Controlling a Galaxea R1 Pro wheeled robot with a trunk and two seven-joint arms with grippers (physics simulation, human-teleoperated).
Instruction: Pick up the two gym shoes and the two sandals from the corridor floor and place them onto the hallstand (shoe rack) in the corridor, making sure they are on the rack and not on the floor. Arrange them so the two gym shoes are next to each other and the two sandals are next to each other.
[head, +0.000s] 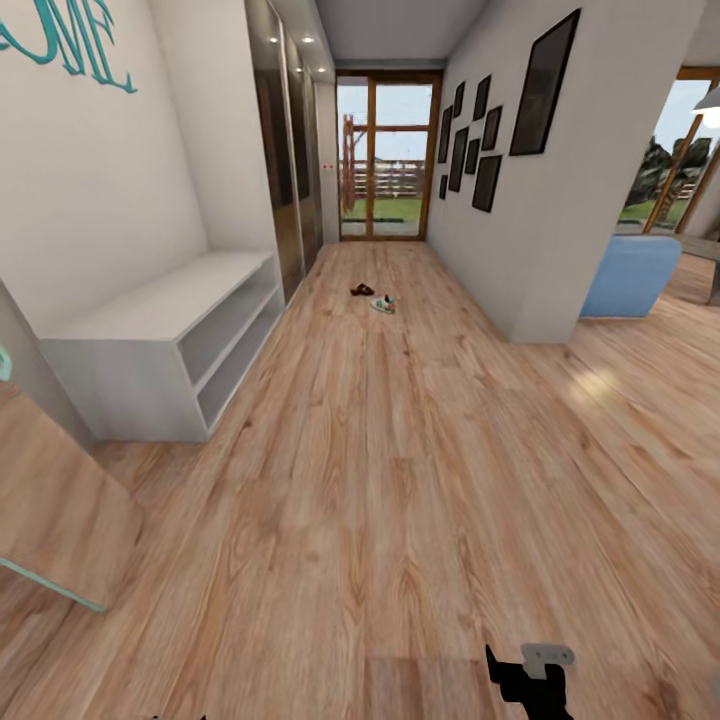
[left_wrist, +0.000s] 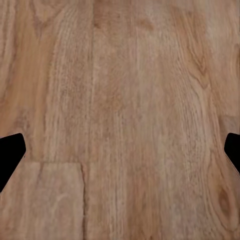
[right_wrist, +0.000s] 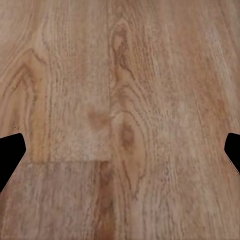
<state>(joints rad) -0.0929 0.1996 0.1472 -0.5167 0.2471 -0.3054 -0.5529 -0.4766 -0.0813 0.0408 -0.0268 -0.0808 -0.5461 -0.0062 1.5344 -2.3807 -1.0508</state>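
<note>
Far down the corridor floor (head: 400, 480) lie small shoes: a dark brown sandal (head: 362, 290) and, just beside it, a pale gym shoe (head: 383, 304) with a green trace; at this distance I cannot tell how many are there. My right gripper (head: 527, 684) pokes into the bottom edge of the head view. Over bare planks, the left gripper (left_wrist: 120, 155) and the right gripper (right_wrist: 120, 155) are both open, black fingertips (left_wrist: 11, 152) wide apart and nothing between them. The hallstand with stepped wall shelves is out of view.
A pale open-shelf bench (head: 170, 345) without upper shelves stands against the left wall. A teal-framed mirror (head: 55, 510) leans at near left. Dark wardrobe doors (head: 285, 150) follow the bench. A wall corner (head: 545, 300) and blue armchair (head: 630, 275) lie right; a glass door (head: 388, 160) ends the corridor.
</note>
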